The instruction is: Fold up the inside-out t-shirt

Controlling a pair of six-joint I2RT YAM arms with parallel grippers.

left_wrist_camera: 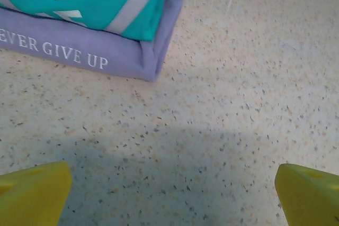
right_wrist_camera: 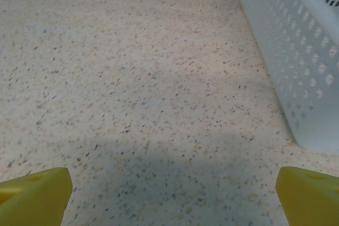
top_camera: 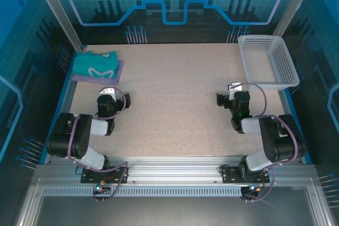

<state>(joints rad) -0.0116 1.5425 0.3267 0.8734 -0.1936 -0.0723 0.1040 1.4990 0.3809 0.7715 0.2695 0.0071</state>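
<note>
Grippers (left_wrist_camera: 172,178) (right_wrist_camera: 172,178): two; teal t-shirt (top_camera: 94,65): one

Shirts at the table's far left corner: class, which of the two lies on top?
The teal-green t-shirt with the white logo lies on top; the lavender shirt beneath it bears white lettering.

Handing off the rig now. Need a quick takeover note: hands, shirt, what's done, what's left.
Left hand: open, empty, above the table, on the near side of the shirt stack.
Right hand: open, empty, beside the white basket.
Teal t-shirt: compact folded bundle, white logo up, lying on the folded lavender shirt at the far-left corner.
Done: it looks folded.
Left: probably only a check of the fold; cannot tell whether it is inside-out.
</note>
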